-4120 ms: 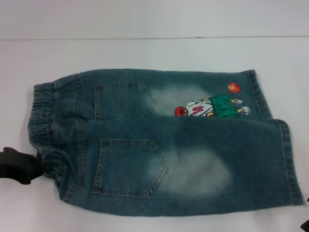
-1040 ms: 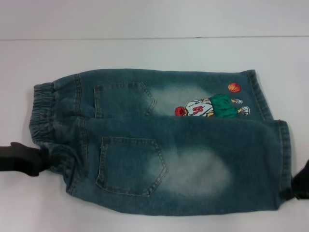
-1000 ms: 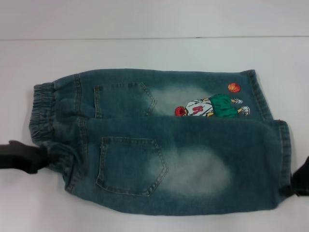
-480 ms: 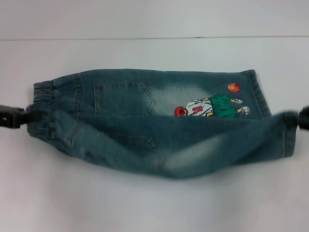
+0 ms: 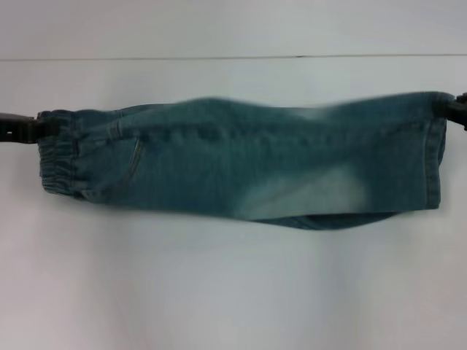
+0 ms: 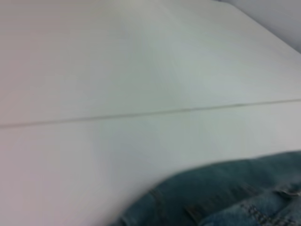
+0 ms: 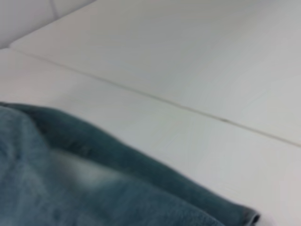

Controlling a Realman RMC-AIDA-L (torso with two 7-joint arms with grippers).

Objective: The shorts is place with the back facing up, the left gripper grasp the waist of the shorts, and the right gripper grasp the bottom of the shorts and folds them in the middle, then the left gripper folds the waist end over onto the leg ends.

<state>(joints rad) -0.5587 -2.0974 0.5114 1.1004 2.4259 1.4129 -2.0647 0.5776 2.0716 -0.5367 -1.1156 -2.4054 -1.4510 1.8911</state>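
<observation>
The blue denim shorts [image 5: 241,164] stretch across the white table [image 5: 233,292], folded lengthwise with one half brought over the other. My left gripper [image 5: 33,127] is shut on the elastic waist at the left end. At the right edge my right gripper [image 5: 449,109] is shut on the leg hem. The upper edge of the shorts hangs lifted between the two grippers. The cartoon print is hidden under the folded half. Denim of the shorts [image 6: 235,197] fills a corner of the left wrist view, and a fold of the shorts [image 7: 94,183] shows in the right wrist view.
A thin seam [image 5: 219,57] runs across the table behind the shorts. White table surface lies in front of and behind the garment.
Both grippers have carried the near edge of the shorts up and away from me, over the far half. The print and the far pocket are now covered.
</observation>
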